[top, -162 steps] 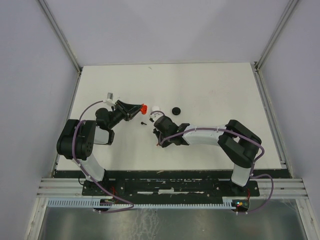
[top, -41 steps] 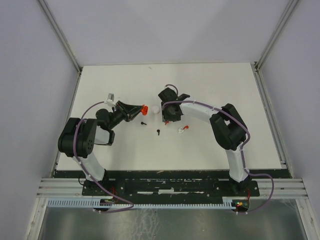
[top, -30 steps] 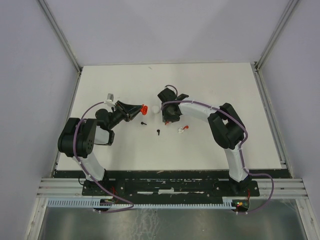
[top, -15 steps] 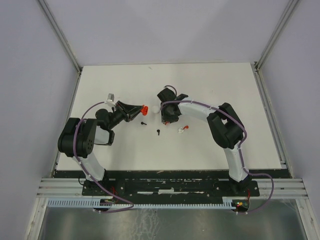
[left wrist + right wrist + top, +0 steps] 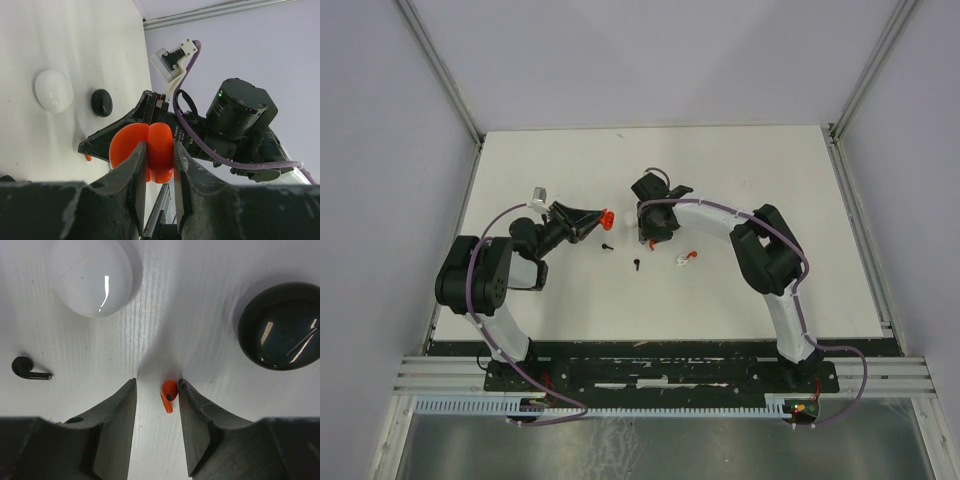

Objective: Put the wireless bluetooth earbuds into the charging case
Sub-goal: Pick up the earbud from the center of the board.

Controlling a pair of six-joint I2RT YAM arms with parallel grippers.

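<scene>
My left gripper (image 5: 159, 147) is shut on a red charging case (image 5: 127, 147), held off the table at centre left (image 5: 606, 216). My right gripper (image 5: 156, 385) points down at the table (image 5: 650, 228) just right of it. Its jaws stand open around a tiny red earbud (image 5: 169, 394), which lies on the table and touches the right finger (image 5: 197, 410). A black earbud (image 5: 27, 369) lies to the left. In the top view two black earbuds (image 5: 607, 245) (image 5: 636, 265) and a red earbud beside white ones (image 5: 685, 258) lie near the grippers.
A white rounded case (image 5: 92, 272) and a black rounded case (image 5: 280, 325) sit on the table just beyond the right gripper's fingers. Both also show in the left wrist view, the white case (image 5: 53, 90) left of the black case (image 5: 102, 102). White walls enclose the table (image 5: 770, 180).
The right gripper has moved forward over the table, with its jaws now wider open. The left arm and the case have not moved.
</scene>
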